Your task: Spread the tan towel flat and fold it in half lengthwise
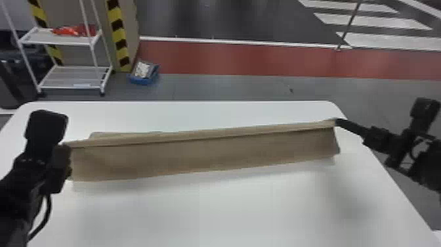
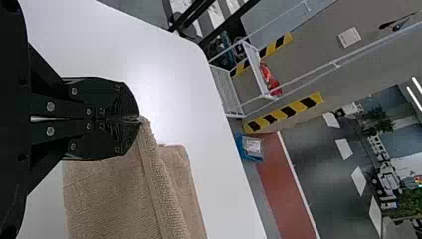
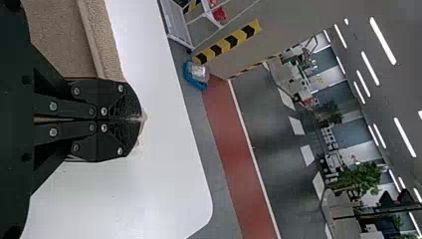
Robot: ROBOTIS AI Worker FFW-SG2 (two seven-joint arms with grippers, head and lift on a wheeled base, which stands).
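White desk (image 1: 229, 210) up front, tan towel (image 1: 203, 154) strung over it, far corners clamped in left pincer (image 2: 136, 119) and right pincer (image 3: 139, 119)! Thin bites: a hard tug could free one. Beyond, the back flap (image 1: 113, 134) peeks out crooked, so halves may land uneven.

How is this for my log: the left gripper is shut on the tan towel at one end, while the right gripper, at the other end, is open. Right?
Not quite: the right wrist view shows the right gripper shut on the tan towel, not open. The left gripper is shut on the other end.
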